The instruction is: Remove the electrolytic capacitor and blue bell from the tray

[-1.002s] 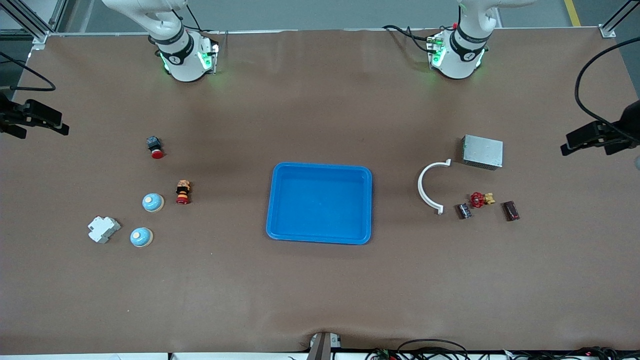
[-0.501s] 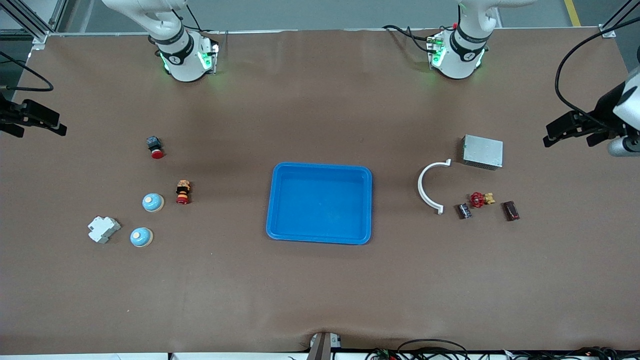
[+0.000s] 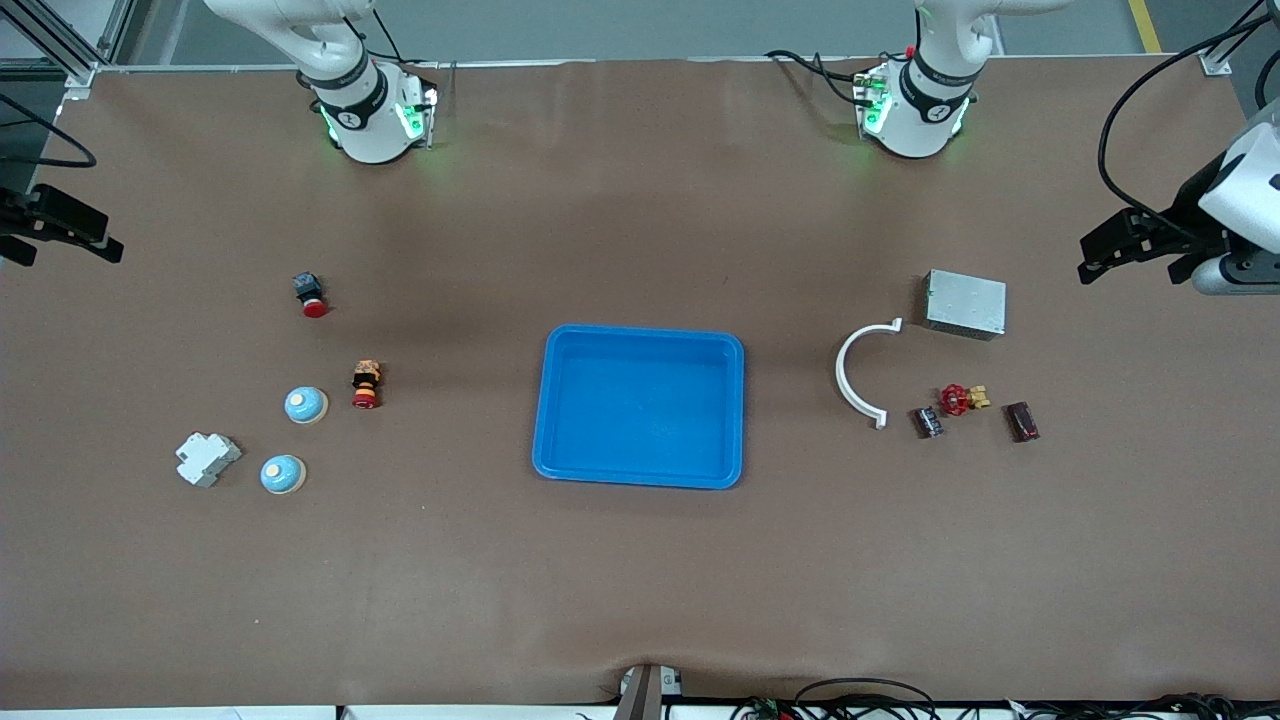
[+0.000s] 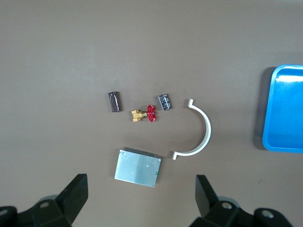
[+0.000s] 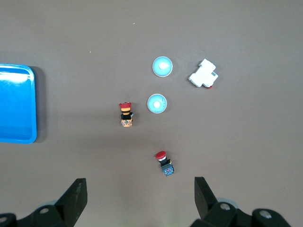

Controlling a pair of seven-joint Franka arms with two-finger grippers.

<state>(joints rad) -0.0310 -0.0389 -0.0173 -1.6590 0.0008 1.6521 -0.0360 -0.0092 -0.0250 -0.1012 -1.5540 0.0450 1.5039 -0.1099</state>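
Observation:
Two light-blue bells sit toward the right arm's end of the table, one (image 3: pixel 306 405) (image 5: pixel 156 103) beside a red-capped button, the other (image 3: pixel 283 474) (image 5: pixel 162 66) nearer the front camera. A dark striped capacitor (image 3: pixel 930 422) (image 4: pixel 165 101) and a dark brown one (image 3: pixel 1021 421) (image 4: pixel 113 101) lie either side of a red valve (image 3: pixel 958 399). The blue tray (image 3: pixel 560 470) stands empty mid-table. My left gripper (image 3: pixel 1100 250) (image 4: pixel 140 191) is open, high over the table beside the metal box. My right gripper (image 3: pixel 85 235) (image 5: pixel 139 191) is open, high over the table's edge.
A metal box (image 3: pixel 965 303) and a white half-ring (image 3: pixel 850 372) lie near the capacitors. A white breaker (image 3: pixel 207 458) and two red-capped buttons (image 3: pixel 311 295) (image 3: pixel 366 385) lie near the bells.
The left gripper has come farther into view over the table's end, and its white wrist now shows. The right gripper has shifted slightly toward the table's edge. Nothing on the table has moved.

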